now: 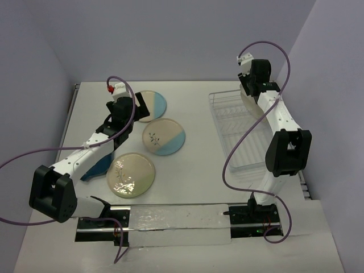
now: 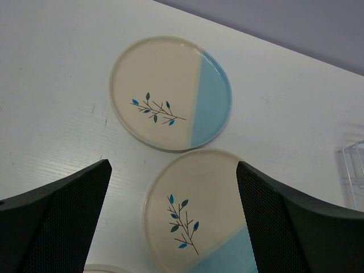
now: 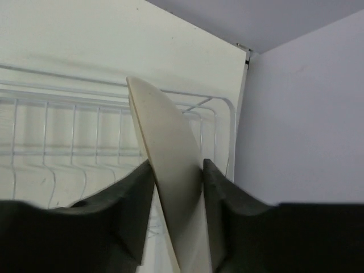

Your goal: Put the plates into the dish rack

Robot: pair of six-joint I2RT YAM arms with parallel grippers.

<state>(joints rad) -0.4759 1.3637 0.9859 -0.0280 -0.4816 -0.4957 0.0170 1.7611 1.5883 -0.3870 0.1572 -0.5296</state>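
My left gripper (image 1: 121,111) is open and empty, hovering above two cream-and-light-blue sprig plates (image 1: 150,106) (image 1: 164,136) that lie flat on the table. In the left wrist view its fingers (image 2: 62,222) flank the nearer sprig plate (image 2: 196,219), with the farther one (image 2: 170,94) beyond. A pale green floral plate (image 1: 131,174) lies near the front. A dark blue plate (image 1: 98,166) is partly hidden under the left arm. My right gripper (image 1: 249,86) is shut on a cream plate (image 3: 170,165), held on edge over the far end of the white wire dish rack (image 1: 242,139).
The rack's prongs and far rim (image 3: 85,136) show behind the held plate, with the table's back corner and the wall close to its right. A corner of the rack (image 2: 354,170) shows in the left wrist view. A clear strip (image 1: 176,219) lies along the near edge.
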